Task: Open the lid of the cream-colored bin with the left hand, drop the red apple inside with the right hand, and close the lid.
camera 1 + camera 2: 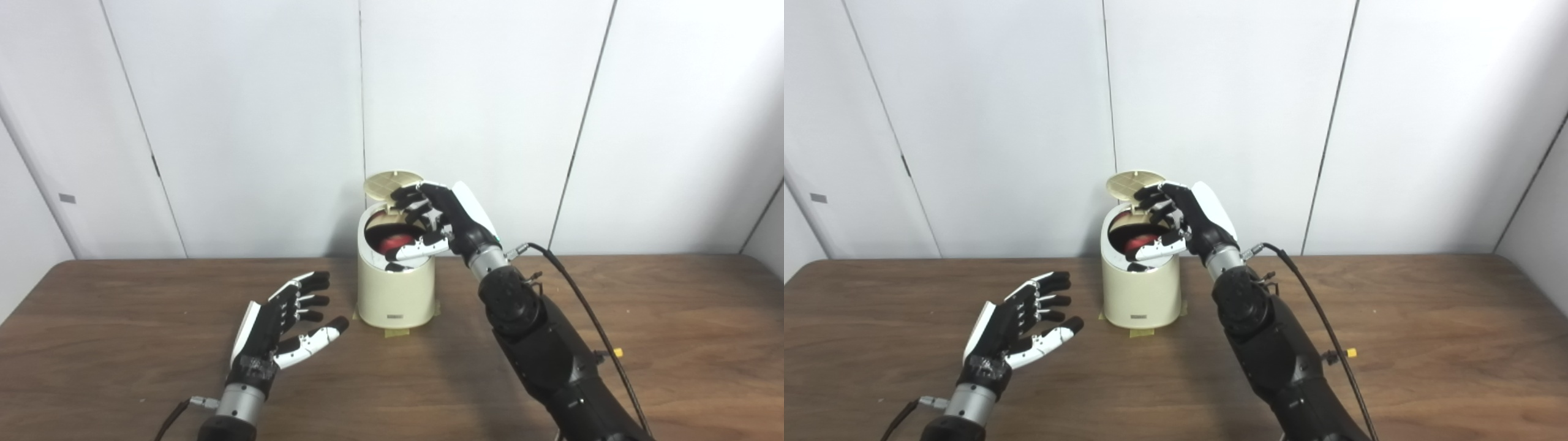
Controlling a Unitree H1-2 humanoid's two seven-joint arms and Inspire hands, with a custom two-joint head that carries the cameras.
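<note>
The cream-colored bin (395,294) stands on the table at centre back. Its round lid (392,182) is up, tilted back behind the opening. The red apple (394,243) lies inside the bin, seen through the opening. My right hand (438,223) is over the bin's right rim, fingers apart and curled, thumb across the opening, holding nothing. My left hand (285,324) is open, palm facing right, low over the table to the left of the bin and apart from it.
The brown wooden table (122,343) stretches to both sides. Tape tabs (395,332) hold the bin's base down. A black cable (582,306) runs along my right arm. White wall panels stand close behind the bin.
</note>
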